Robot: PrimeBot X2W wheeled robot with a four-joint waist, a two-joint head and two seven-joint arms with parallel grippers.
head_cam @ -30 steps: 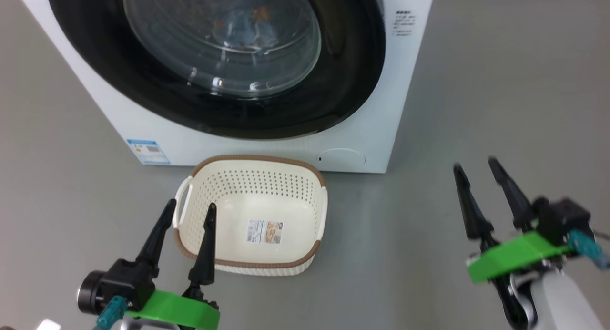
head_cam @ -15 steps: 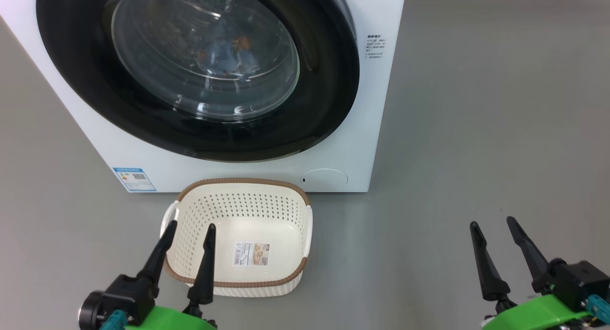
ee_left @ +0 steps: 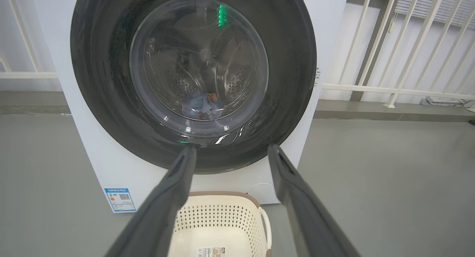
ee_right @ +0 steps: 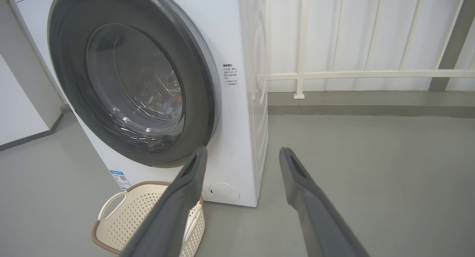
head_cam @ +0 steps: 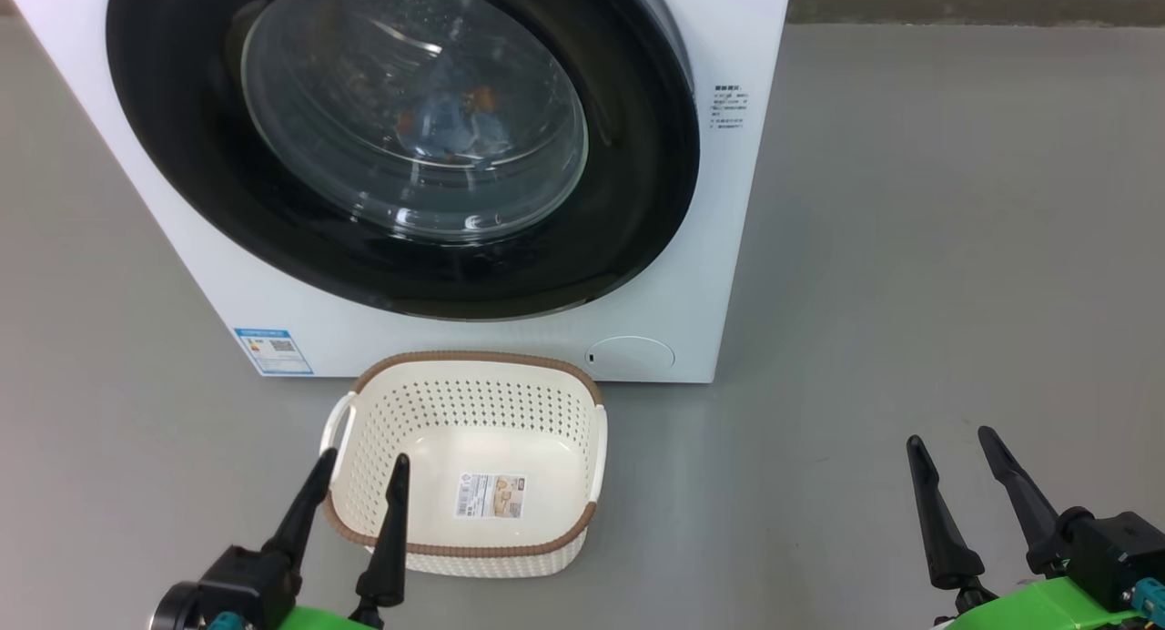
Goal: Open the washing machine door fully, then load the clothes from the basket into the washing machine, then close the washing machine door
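Left tool [head_cam: 362,462] and right tool [head_cam: 950,439] both spread wide, gripping and touching nothing. The left hangs by the near-left corner of the small cream perforated plastic basket [head_cam: 473,359], empty on the grey floor [head_cam: 910,248]. Behind it the round black-rimmed glass door [head_cam: 182,157] sits shut on the white boxy washing machine [head_cam: 728,248], light-blue printed clothes [head_cam: 446,120] inside. We judge the closing step done; next calls only for a latch check.

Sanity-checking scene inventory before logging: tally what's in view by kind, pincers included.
Washing machine: 1
Basket: 1, empty
Clothes bundle behind the door glass: 1, pieces not separable
Pincers: 2, left pincer and right pincer, both open
Total: 5
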